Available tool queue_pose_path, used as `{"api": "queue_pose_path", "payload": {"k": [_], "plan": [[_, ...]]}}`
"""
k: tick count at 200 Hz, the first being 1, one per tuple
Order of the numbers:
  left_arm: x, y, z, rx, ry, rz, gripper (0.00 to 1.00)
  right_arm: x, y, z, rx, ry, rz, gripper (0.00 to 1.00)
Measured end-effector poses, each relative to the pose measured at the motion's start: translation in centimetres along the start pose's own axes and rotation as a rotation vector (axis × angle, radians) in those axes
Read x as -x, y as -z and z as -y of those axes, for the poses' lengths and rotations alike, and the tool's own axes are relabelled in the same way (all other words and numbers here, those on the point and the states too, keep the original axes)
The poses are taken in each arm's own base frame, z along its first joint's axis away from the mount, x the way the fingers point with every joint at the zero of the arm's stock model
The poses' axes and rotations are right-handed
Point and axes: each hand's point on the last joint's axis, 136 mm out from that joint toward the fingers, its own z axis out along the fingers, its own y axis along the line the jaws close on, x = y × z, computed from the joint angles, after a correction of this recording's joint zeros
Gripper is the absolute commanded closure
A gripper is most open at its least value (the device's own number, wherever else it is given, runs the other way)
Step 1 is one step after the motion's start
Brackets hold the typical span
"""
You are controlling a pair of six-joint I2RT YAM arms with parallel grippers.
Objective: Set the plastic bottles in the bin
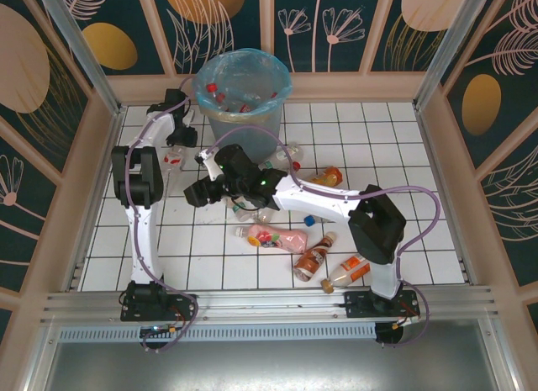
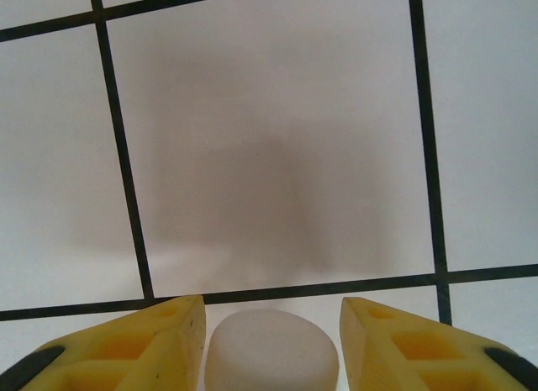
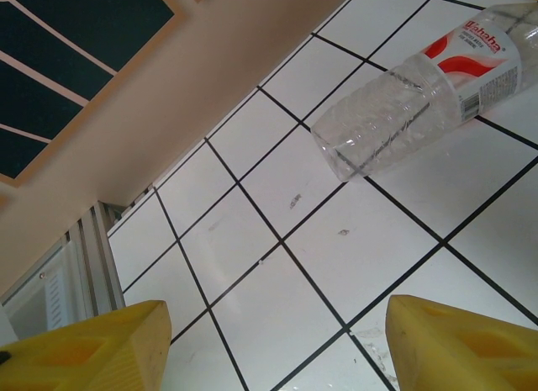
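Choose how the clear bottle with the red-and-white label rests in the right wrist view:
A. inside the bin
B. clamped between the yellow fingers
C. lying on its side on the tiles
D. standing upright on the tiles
C: the clear bottle lies on its side on the white tiles, beyond the right gripper, whose fingers are spread apart with nothing between them.

White arms (image 1: pixel 144 235), black joints (image 1: pixel 139 179), yellow fingers (image 2: pixel 126 349)

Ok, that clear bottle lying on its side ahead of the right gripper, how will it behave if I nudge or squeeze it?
The clear bottle looks empty, so probably light and easily knocked away. Lying on its round side, it would likely roll if nudged. Its thin ribbed wall may dent under a squeeze.
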Motion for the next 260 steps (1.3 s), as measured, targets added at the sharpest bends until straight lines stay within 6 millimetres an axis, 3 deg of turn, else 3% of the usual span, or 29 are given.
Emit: {"api": "queue_pose_path", "payload": {"k": [50,71,83,123,196,223,260], "plan": [[0.1,0.0,0.0,0.003,0.000,0.002,0.64,-0.1,0.0,-0.3,0.003,0.002,-0.005,0.31],[0.1,0.0,-0.1,0.003,-0.003,0.004,0.54,-0.2,-0.1,-0.4,0.004,0.003,-0.008,0.31],[0.1,-0.1,-0.1,0.004,0.000,0.004,0.54,-0.3,-0.1,-0.5,0.005,0.004,-0.009,0.31],[-0.2,-0.7,0.0,0.004,-0.002,-0.008,0.66,-0.3,-0.1,-0.6,0.004,0.003,-0.013,0.32],[-0.1,-0.3,-1.3,0.069,0.004,-0.004,0.78,0.0,0.1,-1.3,-0.005,0.022,-0.011,0.32],[0.8,2.2,-3.5,0.140,0.042,0.038,0.83,0.1,0.4,-1.8,-0.010,0.036,-0.007,0.32],[3.4,10.8,-6.6,0.222,0.130,0.212,0.87,1.8,2.1,-3.2,-0.007,0.063,0.044,0.33]]}}
